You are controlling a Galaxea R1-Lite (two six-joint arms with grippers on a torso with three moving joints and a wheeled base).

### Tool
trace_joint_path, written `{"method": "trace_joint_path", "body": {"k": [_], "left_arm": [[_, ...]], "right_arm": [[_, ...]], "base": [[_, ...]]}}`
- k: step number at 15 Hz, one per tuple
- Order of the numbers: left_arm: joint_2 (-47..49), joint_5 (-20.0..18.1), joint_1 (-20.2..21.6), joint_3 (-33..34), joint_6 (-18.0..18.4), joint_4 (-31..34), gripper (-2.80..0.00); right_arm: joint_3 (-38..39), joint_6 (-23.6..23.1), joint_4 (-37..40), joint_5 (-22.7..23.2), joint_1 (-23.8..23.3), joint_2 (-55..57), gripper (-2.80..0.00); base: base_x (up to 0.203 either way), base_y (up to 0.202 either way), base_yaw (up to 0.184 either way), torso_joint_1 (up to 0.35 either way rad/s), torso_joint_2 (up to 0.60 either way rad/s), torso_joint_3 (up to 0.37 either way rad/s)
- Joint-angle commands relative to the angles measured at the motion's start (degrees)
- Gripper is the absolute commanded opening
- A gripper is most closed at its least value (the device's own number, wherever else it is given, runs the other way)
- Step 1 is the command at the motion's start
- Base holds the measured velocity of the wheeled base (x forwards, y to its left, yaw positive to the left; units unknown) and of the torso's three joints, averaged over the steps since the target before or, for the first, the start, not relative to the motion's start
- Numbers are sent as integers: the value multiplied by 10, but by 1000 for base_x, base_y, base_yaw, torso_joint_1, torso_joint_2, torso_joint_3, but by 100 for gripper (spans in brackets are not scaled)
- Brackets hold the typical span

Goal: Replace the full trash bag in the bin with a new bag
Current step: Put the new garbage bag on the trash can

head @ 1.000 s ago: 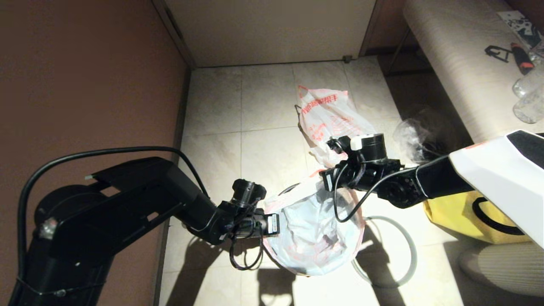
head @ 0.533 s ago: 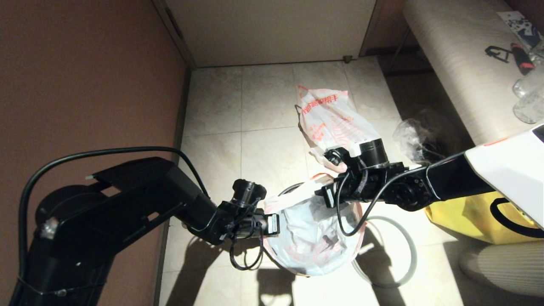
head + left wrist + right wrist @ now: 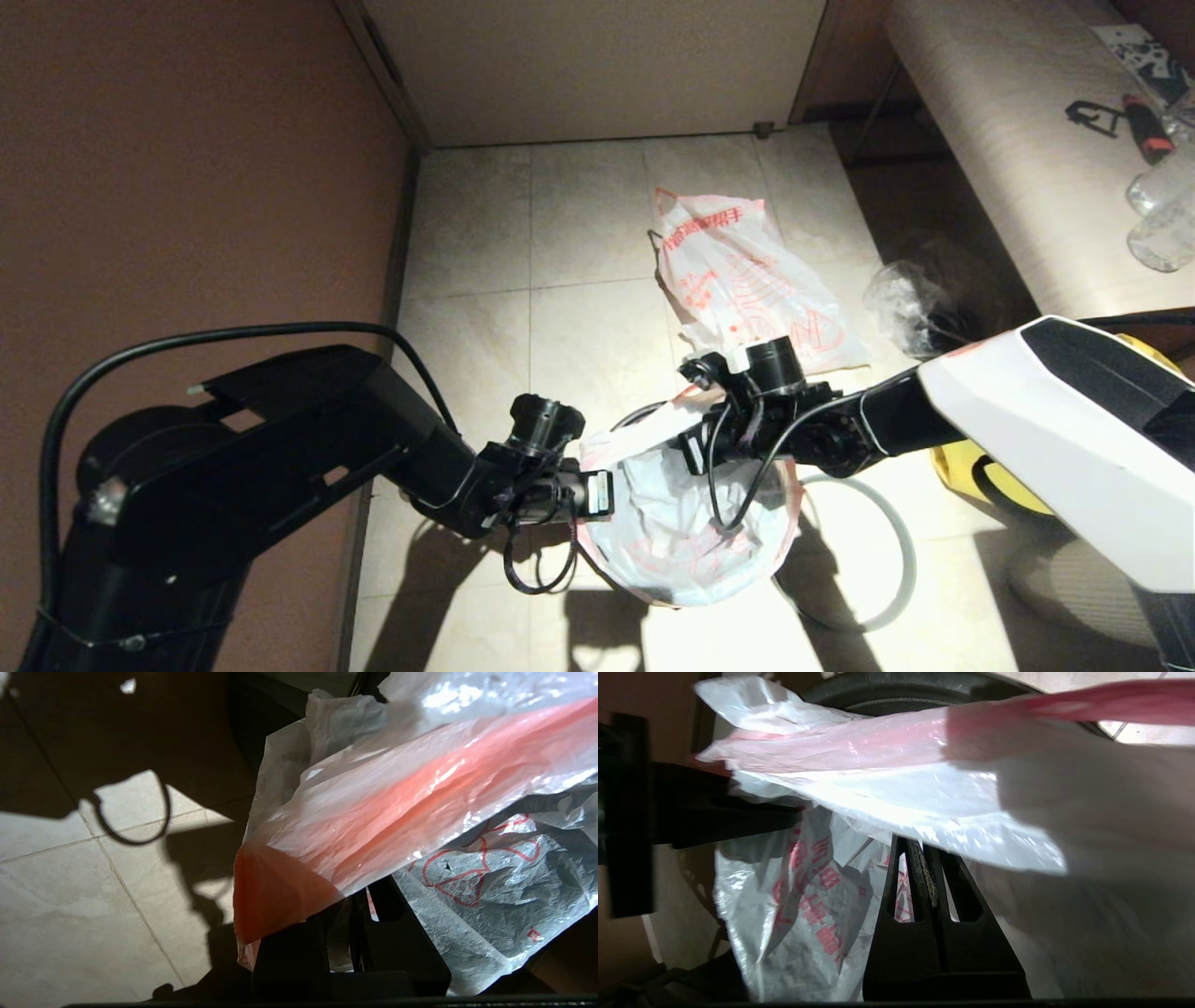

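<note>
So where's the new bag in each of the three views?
Head: new bag low centre, stretched between both pincers.
Left wrist: new bag fills the right side, above the dark fingers.
Right wrist: new bag spans the frame.
Shared landmark: its red-orange handle edge.

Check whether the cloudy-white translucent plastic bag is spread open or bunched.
Spread open: the cloudy-white translucent plastic bag forms a wide mouth between left gripper and right gripper.

Yellow tote (image 3: 980, 471) on tile floor (image 3: 579, 243); clear wrinkled bag (image 3: 901, 299) beside bench (image 3: 1008, 140); bottles (image 3: 1158, 219) on bench.
</note>
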Motion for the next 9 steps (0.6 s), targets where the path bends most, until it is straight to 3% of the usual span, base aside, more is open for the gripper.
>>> {"method": "trace_joint_path", "body": {"k": [1, 9], "left_arm": [[-1, -1, 0, 6, -1, -17, -280], [4, 3, -5, 10, 1, -32, -280]], "right_arm": [[-27, -5, 0, -1, 4, 45, -280], [-43, 14, -49, -38, 23, 29, -280]], "base": [[0, 0, 0, 0, 0, 0], [0, 0, 0, 0, 0, 0]]}}
